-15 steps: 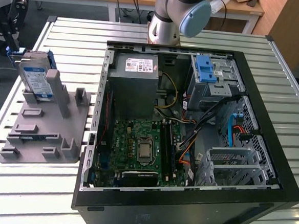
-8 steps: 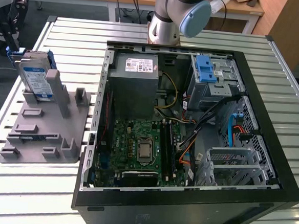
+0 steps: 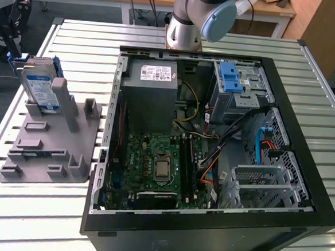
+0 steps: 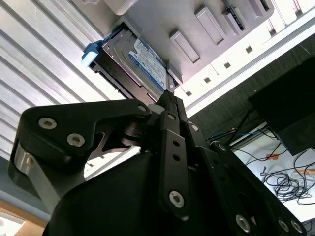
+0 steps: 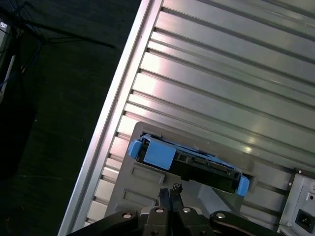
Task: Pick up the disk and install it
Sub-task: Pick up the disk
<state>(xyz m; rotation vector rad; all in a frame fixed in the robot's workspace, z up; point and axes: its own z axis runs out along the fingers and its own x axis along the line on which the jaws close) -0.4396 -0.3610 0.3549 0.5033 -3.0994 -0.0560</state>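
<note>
Tool (image 5: 170, 192), closed and empty, is hovering near disk (image 5: 192, 164); disk is standing edge-up in holder (image 5: 130, 184), presumably for grasping.

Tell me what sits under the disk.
The disk stands in a slot of the grey holder, which rests on the slatted table. Its lower edge is hidden by the slot.

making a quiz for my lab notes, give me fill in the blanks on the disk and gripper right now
1. The disk stands ___ in the grey holder, outside the computer case.
2. The plastic rails on the disk are ___.
3. In both wrist views the gripper is ___ and holds nothing.
Missing words: upright; blue; shut.
</note>
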